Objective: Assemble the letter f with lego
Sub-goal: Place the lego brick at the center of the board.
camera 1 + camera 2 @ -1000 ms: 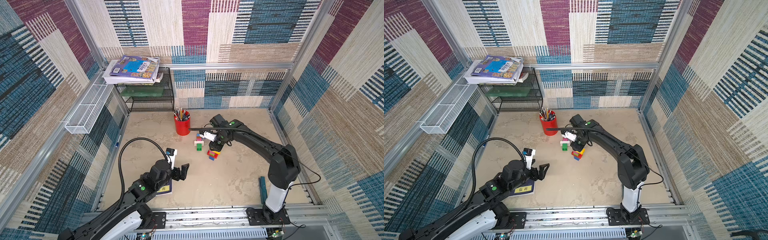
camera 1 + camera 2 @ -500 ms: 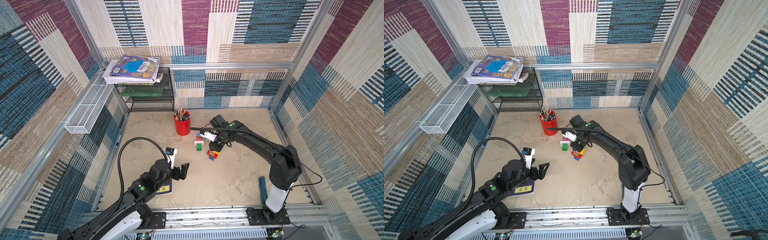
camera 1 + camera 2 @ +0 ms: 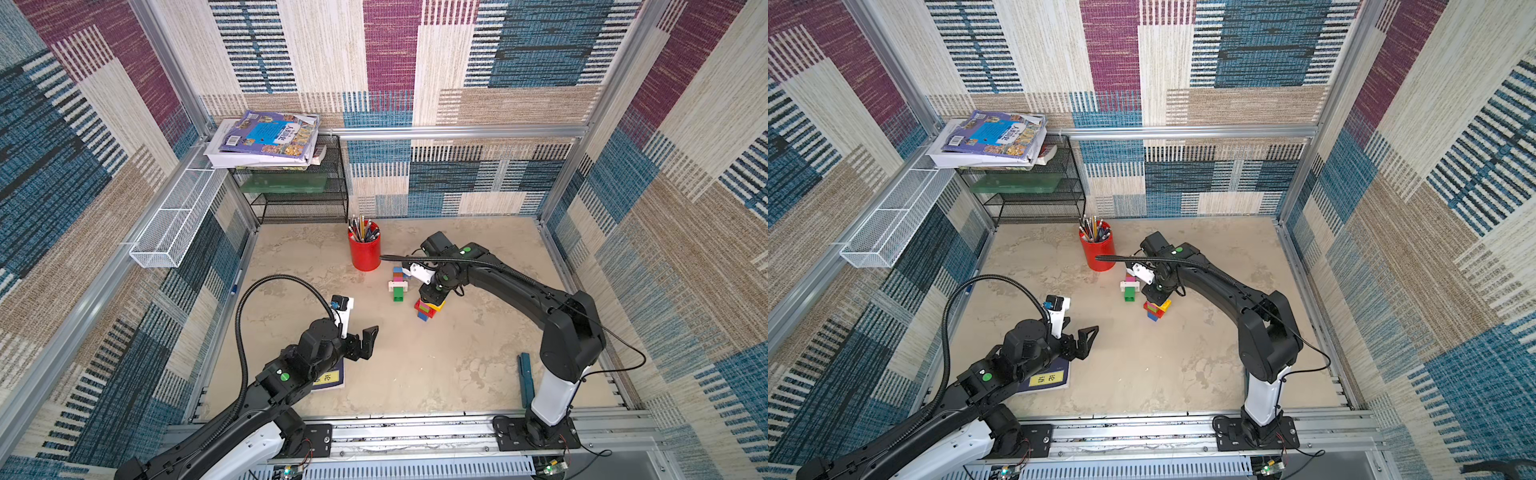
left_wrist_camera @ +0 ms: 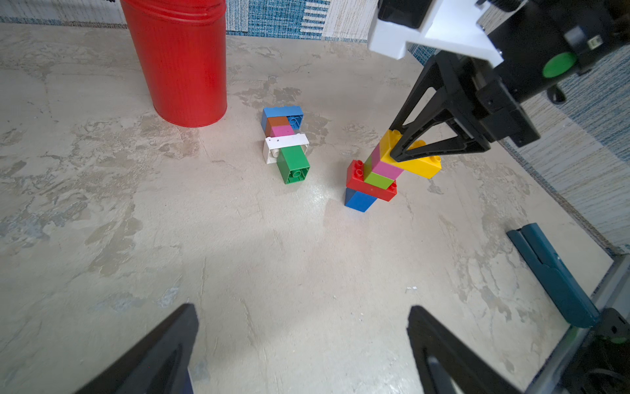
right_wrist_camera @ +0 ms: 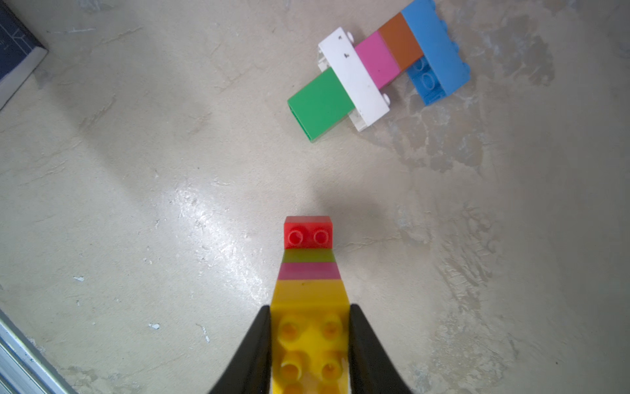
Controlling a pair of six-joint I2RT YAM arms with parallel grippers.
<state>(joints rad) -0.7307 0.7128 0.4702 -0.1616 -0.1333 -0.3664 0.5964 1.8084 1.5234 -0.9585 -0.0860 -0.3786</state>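
Note:
A lego stack (image 3: 428,309) is held tilted over mid-table: blue at the bottom, then a red oblong, lime, pink and a yellow oblong brick (image 5: 310,337) on top. My right gripper (image 5: 310,307) comes down from above and is shut on the yellow brick's two long sides, also seen in the left wrist view (image 4: 422,163). A second lego piece (image 3: 398,284) lies flat to the stack's left: blue, brown, pink, a white crossbar and green (image 5: 368,71). My left gripper (image 3: 359,332) hangs open nearer the front, apart from all bricks, with only bare table between its fingers (image 4: 177,327).
A red pencil cup (image 3: 365,249) stands just behind the lying piece. A dark blue book (image 3: 330,378) lies under my left arm. A teal bar (image 3: 525,378) lies by the right arm's base. A black wire shelf (image 3: 299,195) with books fills the back left corner.

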